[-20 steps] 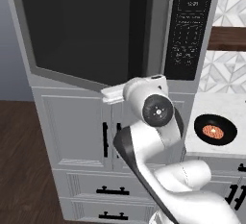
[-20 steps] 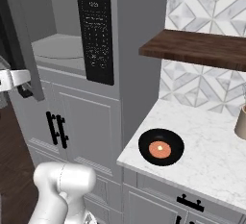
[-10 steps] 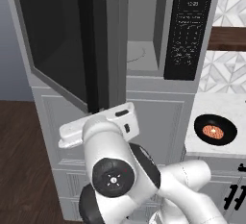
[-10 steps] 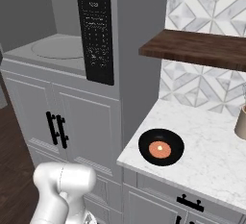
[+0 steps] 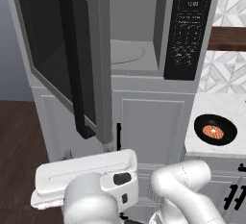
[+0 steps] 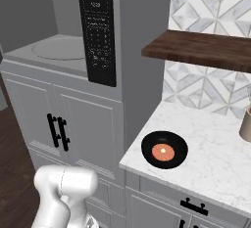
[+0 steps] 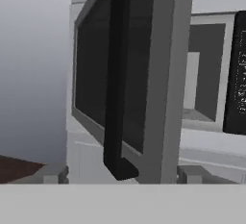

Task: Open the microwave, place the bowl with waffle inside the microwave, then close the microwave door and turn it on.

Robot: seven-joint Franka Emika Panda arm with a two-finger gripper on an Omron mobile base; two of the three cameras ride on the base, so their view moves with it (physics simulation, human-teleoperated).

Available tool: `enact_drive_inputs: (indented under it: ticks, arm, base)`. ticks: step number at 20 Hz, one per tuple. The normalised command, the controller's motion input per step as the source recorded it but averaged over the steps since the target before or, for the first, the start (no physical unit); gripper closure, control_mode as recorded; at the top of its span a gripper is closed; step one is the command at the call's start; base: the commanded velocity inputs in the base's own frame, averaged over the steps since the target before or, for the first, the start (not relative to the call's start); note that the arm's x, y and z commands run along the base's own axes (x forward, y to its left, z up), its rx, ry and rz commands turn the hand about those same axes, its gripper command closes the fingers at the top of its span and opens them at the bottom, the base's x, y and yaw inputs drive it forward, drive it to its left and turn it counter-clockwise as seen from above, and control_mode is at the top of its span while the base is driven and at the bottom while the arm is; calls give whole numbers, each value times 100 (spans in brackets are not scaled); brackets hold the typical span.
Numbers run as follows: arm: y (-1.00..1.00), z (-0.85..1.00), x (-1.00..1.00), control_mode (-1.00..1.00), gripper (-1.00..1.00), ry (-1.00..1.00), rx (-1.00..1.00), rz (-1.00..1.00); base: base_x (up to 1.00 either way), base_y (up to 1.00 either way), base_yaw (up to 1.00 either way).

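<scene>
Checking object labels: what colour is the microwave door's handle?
Black: the tall bar handle on the microwave door, clearest in the left base view.

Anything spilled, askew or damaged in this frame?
Nothing stands out. The microwave door hangs open, the cavity is bare, and the bowl with waffle sits upright on the marble counter, nothing spilled.

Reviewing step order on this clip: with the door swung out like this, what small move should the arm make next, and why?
Probably pull the hand away from the microwave door and swing toward the bowl with waffle. The door stands wide open, the cavity of the microwave is bare, and the bowl sits untouched on the counter. The gripper holds nothing.
</scene>
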Motion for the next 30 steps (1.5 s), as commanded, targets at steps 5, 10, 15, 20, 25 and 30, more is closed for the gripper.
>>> enact_drive_inputs:
  ticks: [5,10,15,20,25,30]
  arm:
    - [-98,16,-44,-100,-100,-9,47,-1]
    - [-100,13,20,-100,-100,0,51,0]
    - [-100,17,13,-100,-100,0,56,1]
    - [-100,21,35,-100,-100,2,51,17]
    - [-56,19,60,-100,-100,28,44,37]
    - [-1,1,60,-100,-100,33,36,47]
  base:
    - [0,0,0]
    - [0,0,0]
    - [0,0,0]
    - [0,0,0]
    - [0,0,0]
    - [0,0,0]
